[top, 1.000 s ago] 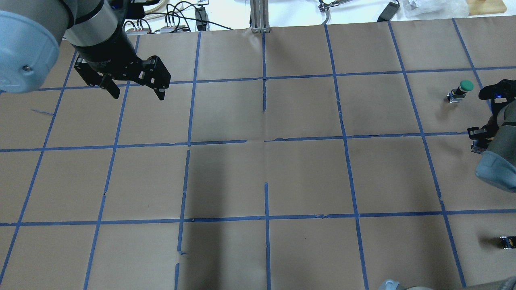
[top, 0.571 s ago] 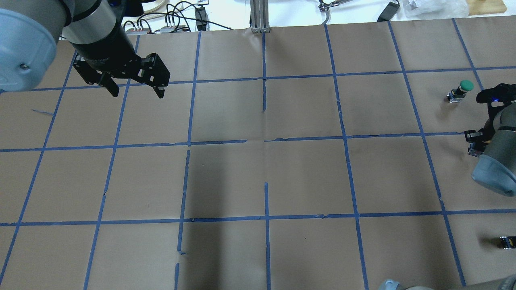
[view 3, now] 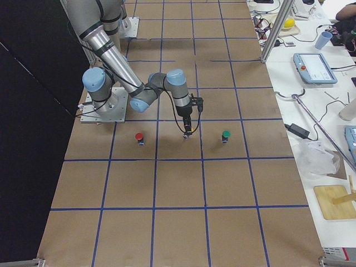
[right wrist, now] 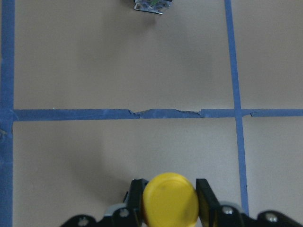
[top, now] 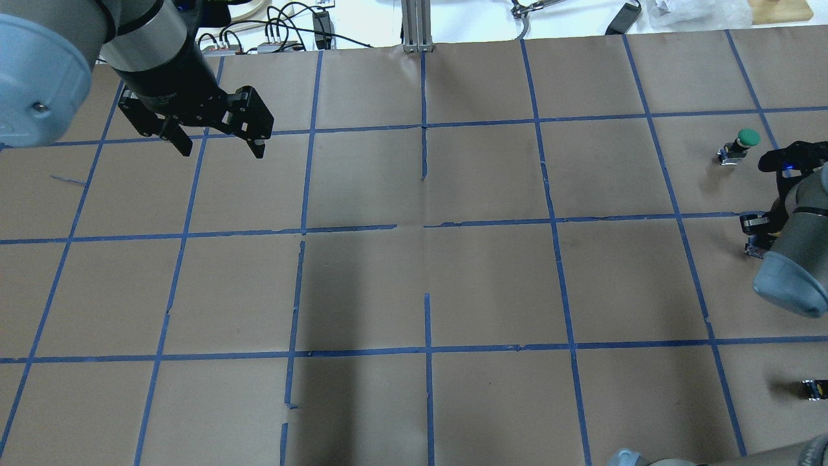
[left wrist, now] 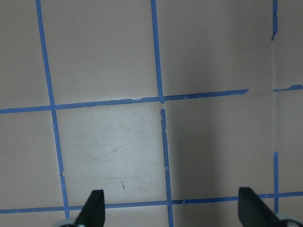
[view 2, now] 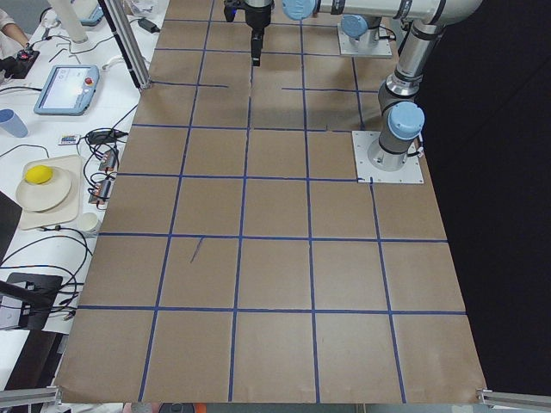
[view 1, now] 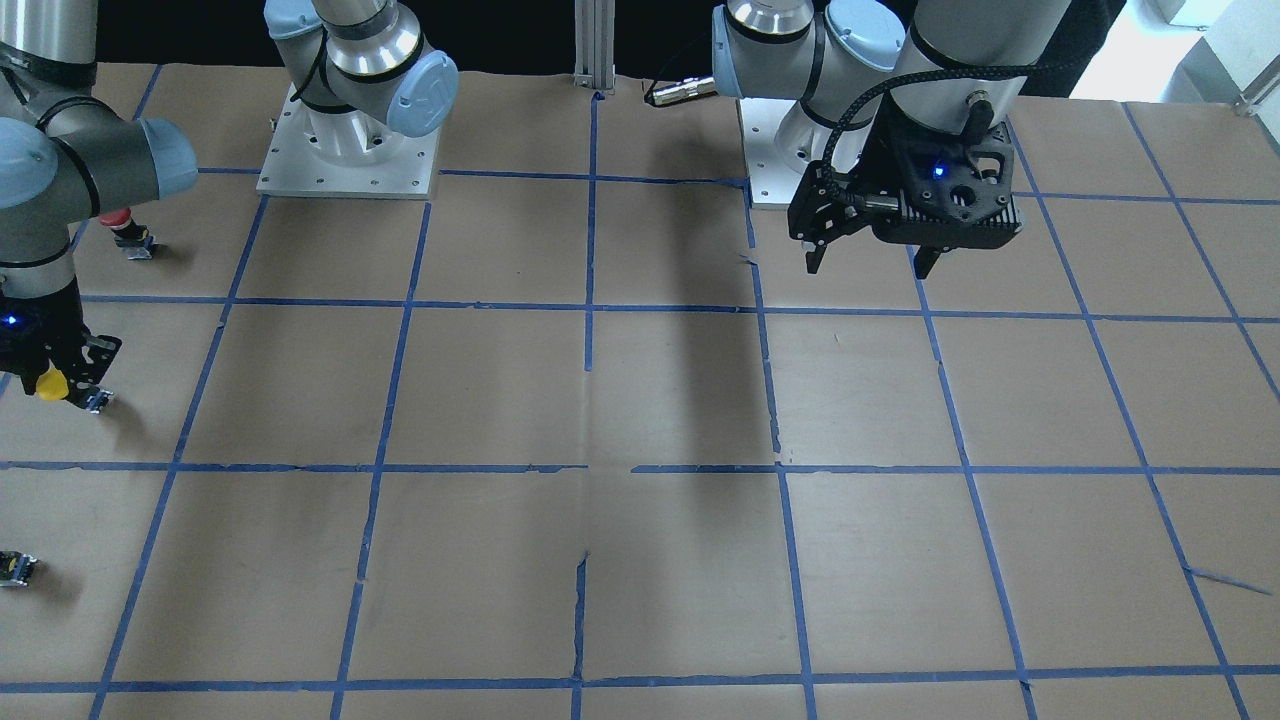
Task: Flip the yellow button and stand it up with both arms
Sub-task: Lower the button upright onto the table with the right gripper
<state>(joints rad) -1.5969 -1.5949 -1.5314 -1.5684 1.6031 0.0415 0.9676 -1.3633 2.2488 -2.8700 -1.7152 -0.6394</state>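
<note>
My right gripper (right wrist: 169,201) is shut on the yellow button (right wrist: 169,202); its round yellow cap faces the wrist camera between the two black fingers. In the front-facing view the yellow button (view 1: 49,383) hangs in the right gripper (view 1: 62,386) at the far left, low over the paper, with its metal base pointing sideways. In the overhead view the right gripper (top: 754,234) sits at the right edge and the arm hides the cap. My left gripper (top: 220,147) is open and empty, high over the far left squares; it also shows in the front-facing view (view 1: 868,262).
A green-capped button (top: 744,142) stands just beyond the right gripper. A red-capped button (view 1: 122,224) stands near the right arm's base side. Its base shows at the near right edge of the overhead view. Brown paper with a blue tape grid covers the table.
The right arm with the yellow button has shifted slightly toward the table's middle. The left gripper has stayed open and has barely moved.
</note>
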